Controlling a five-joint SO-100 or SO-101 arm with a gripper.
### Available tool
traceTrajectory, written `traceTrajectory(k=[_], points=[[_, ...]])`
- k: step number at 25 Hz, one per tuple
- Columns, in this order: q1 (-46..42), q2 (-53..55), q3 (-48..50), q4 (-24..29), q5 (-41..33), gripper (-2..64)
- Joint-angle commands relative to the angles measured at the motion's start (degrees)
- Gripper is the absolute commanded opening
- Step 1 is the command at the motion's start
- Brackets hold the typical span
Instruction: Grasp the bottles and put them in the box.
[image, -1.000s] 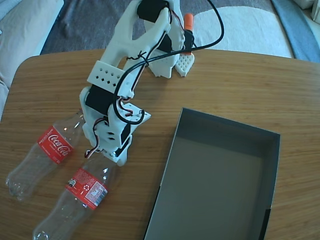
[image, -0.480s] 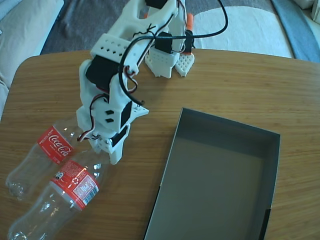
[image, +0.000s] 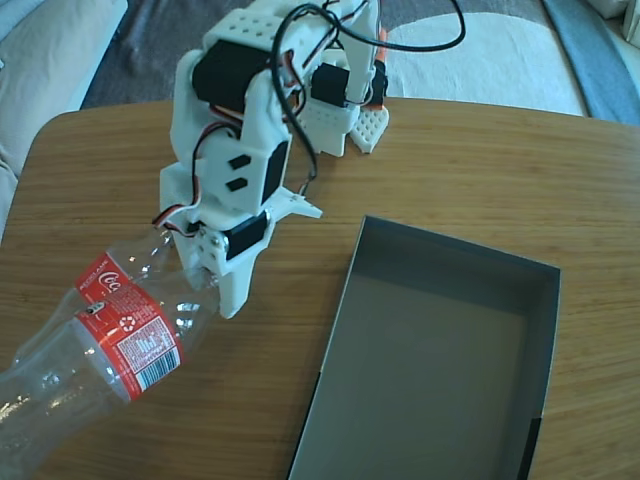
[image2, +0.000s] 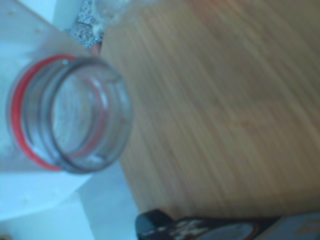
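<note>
1. We found one bottle gripped at its neck, tilted with its base at the fixed view's lower left corner.
2. The gripper was clamped on it.
3. We found a second bottle lying on the table behind it.
4. The box sat right, empty.

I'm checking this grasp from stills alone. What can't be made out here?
- The lifted bottle's base: cut off by the fixed view's left and bottom edges.
- The second bottle: mostly hidden behind the lifted one.
- The box: near corner cut off at the bottom edge.
- Wrist view: blurred; only the bottle's mouth reads.
</note>
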Motion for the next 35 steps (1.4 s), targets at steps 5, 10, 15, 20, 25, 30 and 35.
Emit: traceTrajectory(k=[5,10,15,20,25,30,35], points=[[-8.0,5.4,-12.1,10.7,6.1,-0.3],[-13.4,5.4,-17.1,20.0,6.1,-0.3],[-20.5,5.4,-19.9,29.1,6.1,-0.3],[-27.4,5.4,-20.0,32.4,6.4,-0.3],[-34.0,5.3,-20.6,32.0,14.8,-0.3],[-39.6,4.6,-19.9,31.7,20.9,-0.3],[-45.4,4.4,-17.7,31.6,26.0,-0.3]])
